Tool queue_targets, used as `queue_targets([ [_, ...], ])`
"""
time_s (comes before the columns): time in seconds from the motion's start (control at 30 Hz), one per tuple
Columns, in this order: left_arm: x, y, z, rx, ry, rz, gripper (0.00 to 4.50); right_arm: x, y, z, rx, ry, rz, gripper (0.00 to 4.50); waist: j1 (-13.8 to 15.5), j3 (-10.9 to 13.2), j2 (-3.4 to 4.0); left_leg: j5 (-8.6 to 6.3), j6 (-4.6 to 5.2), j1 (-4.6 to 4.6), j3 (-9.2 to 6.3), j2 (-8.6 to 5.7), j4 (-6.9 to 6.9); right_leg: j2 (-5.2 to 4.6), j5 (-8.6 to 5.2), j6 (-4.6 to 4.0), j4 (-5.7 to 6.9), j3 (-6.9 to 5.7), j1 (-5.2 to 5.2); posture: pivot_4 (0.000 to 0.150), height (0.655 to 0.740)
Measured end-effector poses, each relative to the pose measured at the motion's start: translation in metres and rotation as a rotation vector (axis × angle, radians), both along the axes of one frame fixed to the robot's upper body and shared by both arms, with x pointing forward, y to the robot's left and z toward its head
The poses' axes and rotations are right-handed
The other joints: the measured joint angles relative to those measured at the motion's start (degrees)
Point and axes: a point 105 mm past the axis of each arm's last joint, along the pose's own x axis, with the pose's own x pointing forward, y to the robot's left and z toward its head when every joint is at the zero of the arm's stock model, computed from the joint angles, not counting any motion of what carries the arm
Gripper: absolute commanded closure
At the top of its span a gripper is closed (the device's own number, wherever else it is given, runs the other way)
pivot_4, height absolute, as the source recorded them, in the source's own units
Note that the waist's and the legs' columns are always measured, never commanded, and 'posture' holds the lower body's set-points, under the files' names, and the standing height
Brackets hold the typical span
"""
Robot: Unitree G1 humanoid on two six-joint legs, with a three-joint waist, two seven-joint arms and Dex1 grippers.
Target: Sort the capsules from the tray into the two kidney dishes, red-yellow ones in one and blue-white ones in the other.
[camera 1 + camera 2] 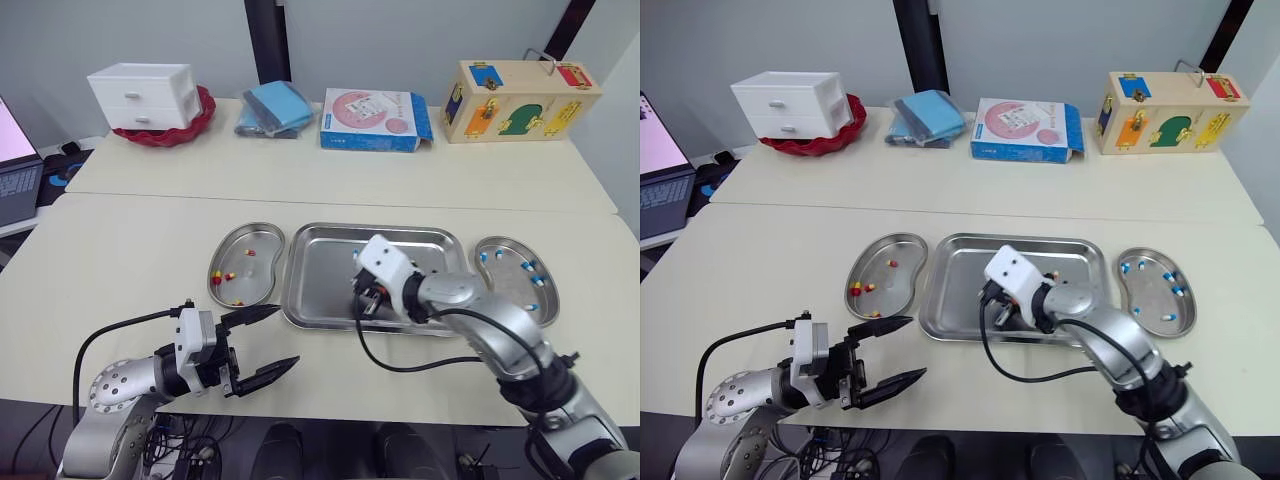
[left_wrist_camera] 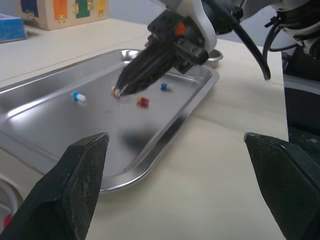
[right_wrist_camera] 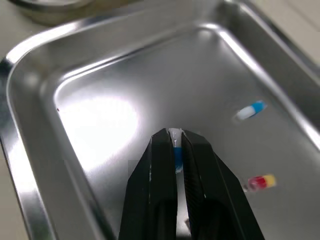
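Low on the left, over the counter [image 1: 120, 250], the left tool [image 1: 286, 337] hangs with its fingers spread wide, just short of the tray. Next comes the left kidney dish [image 1: 250, 262], holding a few red-yellow capsules [image 1: 222, 277]. Beside it lies the tray [image 1: 320, 285], where the right tool [image 3: 174, 134] is pressed together on a held blue-white capsule [image 3: 177, 151] (only a sliver shows between the fingers). A loose blue-white capsule [image 3: 250, 111] and a loose red-yellow capsule [image 3: 262, 182] lie nearby. Farthest right, the right kidney dish [image 1: 510, 290] holds several blue-white capsules [image 1: 530, 265].
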Motion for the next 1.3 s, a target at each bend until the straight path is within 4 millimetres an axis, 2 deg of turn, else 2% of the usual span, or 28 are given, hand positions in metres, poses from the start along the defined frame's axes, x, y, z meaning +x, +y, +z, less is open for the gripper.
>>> queue_targets([
  [0.27, -0.001, -0.008, 0.002, -0.019, -0.022, -0.09, 0.0, -0.03, -0.077, 0.0, 0.123, 0.049, -0.207, 4.47, 0.3, 0.0, 0.01, 0.0, 0.01, 0.02, 0.04, 0.0, -0.1, 0.01, -0.02, -0.03, -0.02, 0.03, 0.0, 0.15, 0.7302],
  [0.47, 0.0, -0.016, 0.009, -0.076, -0.05, -0.143, 0.0, -0.046, -0.153, 0.009, 0.169, 0.0, -0.494, 4.47, 0.2, 0.0, 0.01, 0.01, 0.01, 0.1, 0.11, 0.0, -0.11, 0.02, -0.02, -0.03, 0.0, 0.08, 0.06, 0.15, 0.7302],
  [0.73, 0.0, -0.018, 0.009, -0.087, -0.063, -0.163, 0.0, -0.049, -0.186, 0.009, 0.182, -0.018, -0.647, 4.47, -0.2, 0.0, 0.02, 0.01, 0.02, 0.15, 0.16, 0.0, -0.13, 0.04, -0.02, -0.03, 0.01, 0.15, 0.09, 0.15, 0.7302],
  [0.77, 0.0, -0.018, 0.008, -0.087, -0.064, -0.165, 0.0, -0.048, -0.189, 0.007, 0.183, -0.017, -0.673, 3.97, -0.2, 0.0, 0.02, 0.01, 0.02, 0.15, 0.16, 0.0, -0.13, 0.04, -0.02, -0.03, 0.0, 0.15, 0.08, 0.15, 0.7302],
  [0.83, -0.001, -0.019, 0.008, -0.088, -0.064, -0.168, 0.0, -0.046, -0.196, 0.005, 0.183, -0.02, -0.717, 3.64, -0.2, 0.0, 0.02, 0.01, 0.02, 0.15, 0.17, 0.0, -0.13, 0.04, -0.02, -0.03, 0.0, 0.16, 0.08, 0.15, 0.7302],
  [0.97, -0.001, -0.02, 0.008, -0.089, -0.068, -0.17, 0.0, -0.043, -0.208, 0.004, 0.18, -0.043, -0.783, 2.59, -0.2, 0.0, 0.02, 0.01, 0.02, 0.15, 0.18, 0.0, -0.13, 0.04, -0.02, -0.03, 0.01, 0.18, 0.07, 0.15, 0.7302],
  [1.07, -0.001, -0.02, 0.009, -0.089, -0.077, -0.169, 0.0, -0.042, -0.211, 0.006, 0.179, -0.064, -0.797, 1.81, -0.2, 0.0, 0.02, 0.01, 0.02, 0.15, 0.18, 0.0, -0.14, 0.04, -0.02, -0.03, 0.01, 0.17, 0.07, 0.15, 0.7302],
  [1.23, 0.004, -0.02, 0.012, -0.104, -0.086, -0.142, 0.0, -0.041, -0.21, 0.01, 0.182, -0.088, -0.784, 0.26, -0.1, 0.0, 0.02, 0.01, 0.02, 0.15, 0.18, 0.0, -0.13, 0.04, -0.02, -0.03, 0.01, 0.18, 0.08, 0.15, 0.7302],
  [1.27, 0.005, -0.021, 0.013, -0.115, -0.084, -0.132, 0.0, -0.041, -0.21, 0.01, 0.184, -0.094, -0.777, 0.04, -0.1, 0.0, 0.02, 0.01, 0.02, 0.15, 0.18, 0.0, -0.13, 0.04, -0.02, -0.03, 0.01, 0.18, 0.09, 0.15, 0.7302],
  [1.3, 0.006, -0.021, 0.013, -0.122, -0.076, -0.124, 0.0, -0.042, -0.209, 0.01, 0.177, -0.097, -0.764, 0.04, -0.1, 0.0, 0.02, 0.01, 0.02, 0.14, 0.18, 0.0, -0.13, 0.04, -0.02, -0.03, 0.0, 0.17, 0.09, 0.15, 0.7302],
])
